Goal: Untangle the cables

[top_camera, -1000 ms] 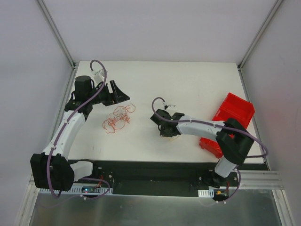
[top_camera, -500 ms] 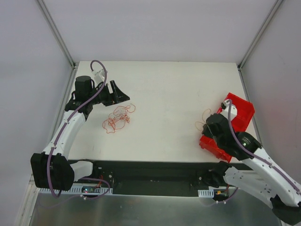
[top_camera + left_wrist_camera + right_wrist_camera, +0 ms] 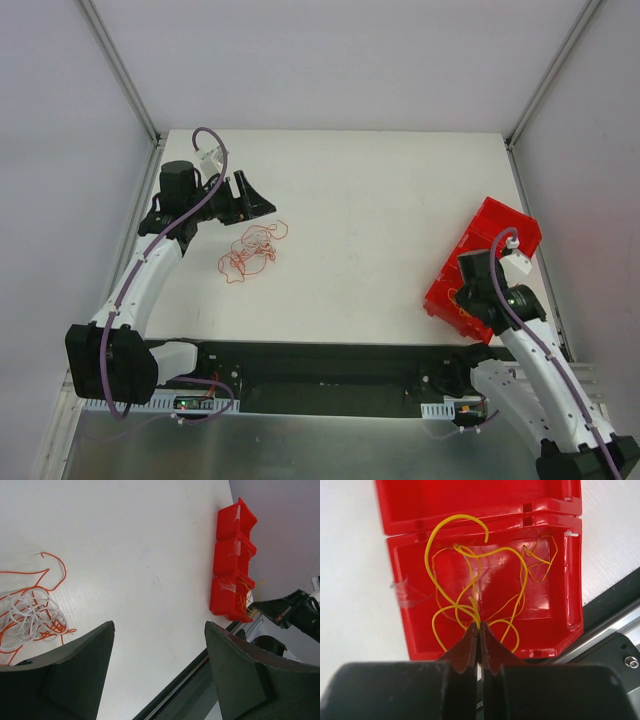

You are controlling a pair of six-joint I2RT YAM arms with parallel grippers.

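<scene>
The right pincer [image 3: 479, 628] is pinched shut on a yellow cable [image 3: 456, 516] looping just ahead inside a red bin [image 3: 572, 610]. The left pincer [image 3: 157, 626] gapes wide, orange and white cables [image 3: 31, 616] tangled beside one finger.

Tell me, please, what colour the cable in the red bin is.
Yellow; the cable shows best in the right wrist view.
</scene>
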